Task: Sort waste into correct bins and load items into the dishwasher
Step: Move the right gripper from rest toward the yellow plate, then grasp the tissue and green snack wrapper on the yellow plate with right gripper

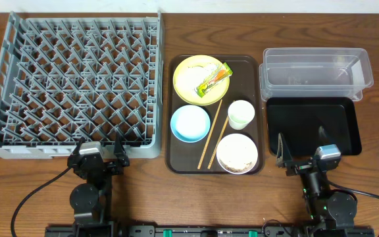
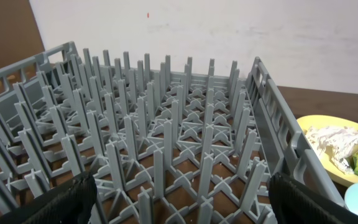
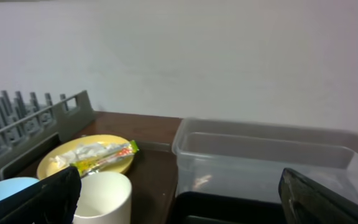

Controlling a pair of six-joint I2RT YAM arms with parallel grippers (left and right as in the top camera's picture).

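Start with the waste. The green-and-orange snack wrapper (image 1: 215, 80) lies slantwise on the round yellow plate (image 1: 184, 71), reaching its 3 o'clock rim. Crumpled white paper (image 2: 331, 140) sits on the same plate, touching the wrapper. The plate rests at 12 o'clock on the dark brown serving tray (image 1: 255, 69).

At 5 o'clock on that tray is the white bowl (image 1: 237, 153), with what looks like whitish rice-like scraps (image 1: 235, 150) heaped inside, though from overhead you get too little detail to be sure. The light blue bowl (image 1: 190, 123) sits at 8 o'clock, and the small cream cup (image 1: 241, 114) stands upright at 3 o'clock. The two wooden chopsticks (image 1: 213, 135) lie side by side on a diagonal between the blue bowl and the cup.

From the serving tray, the clear plastic tub (image 1: 316, 71) stands at 2 o'clock. The shallow black tray (image 1: 311, 125) lies just beside it at 4 o'clock. The grey dish rack (image 1: 74, 85) fills the 9 o'clock side of the table (image 1: 374, 26), its upright pegs in an even grid.

Your left gripper (image 1: 101, 150) sits at the rack's 6 o'clock edge, fingers spread wide and grasping nothing. Your right gripper (image 1: 301, 148) sits at the black tray's 6 o'clock edge, likewise spread and unladen.
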